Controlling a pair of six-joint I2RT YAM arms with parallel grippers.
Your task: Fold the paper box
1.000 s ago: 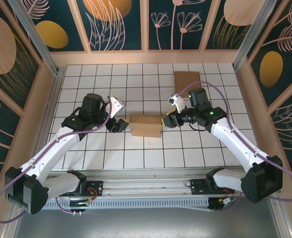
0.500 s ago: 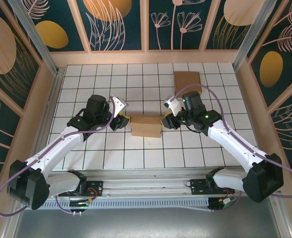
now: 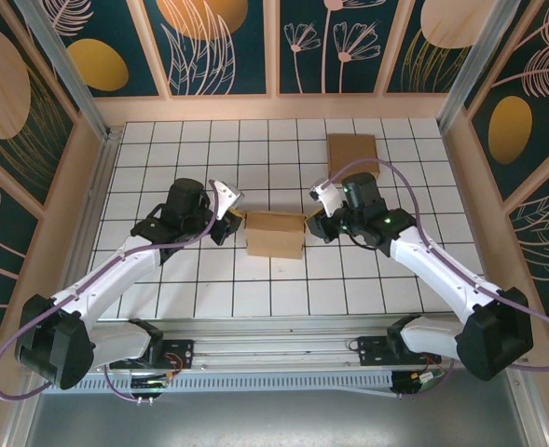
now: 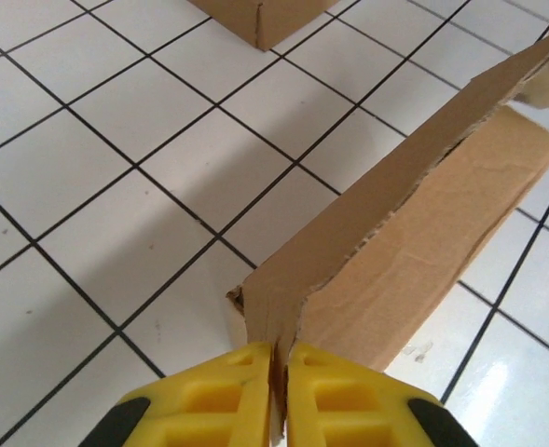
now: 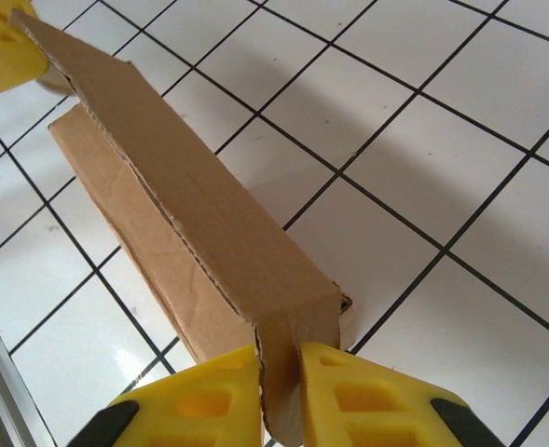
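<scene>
two pinches hold the paper box (image 3: 274, 235), one at each end. the left gripper (image 4: 281, 372) has its yellow fingers (image 4: 223, 391) closed almost together on the thin cardboard edge at the box's left end. the right gripper (image 5: 279, 377) is nipped the same way on the flap at the right end, with only a small gap between its pads. from above, the two face each other across the box, which lies near the middle of the white tiled table (image 3: 162, 149), its long side running left to right.

to do this step well, i judge that both arms should move at the same pace and in the same arc. that way the long flap swings on its crease instead of dragging the box over the tiles. both grips sit at the very ends, so a twist from either wrist could buckle the panel between them or let the edge slip out.

the box is plain brown corrugated cardboard: a low, long body resting on the table, with one long flap raised at a slant above it and a ragged cut edge. i cannot tell how its inner walls stand. a second cardboard box (image 3: 351, 149) lies well apart, toward the far right.
</scene>
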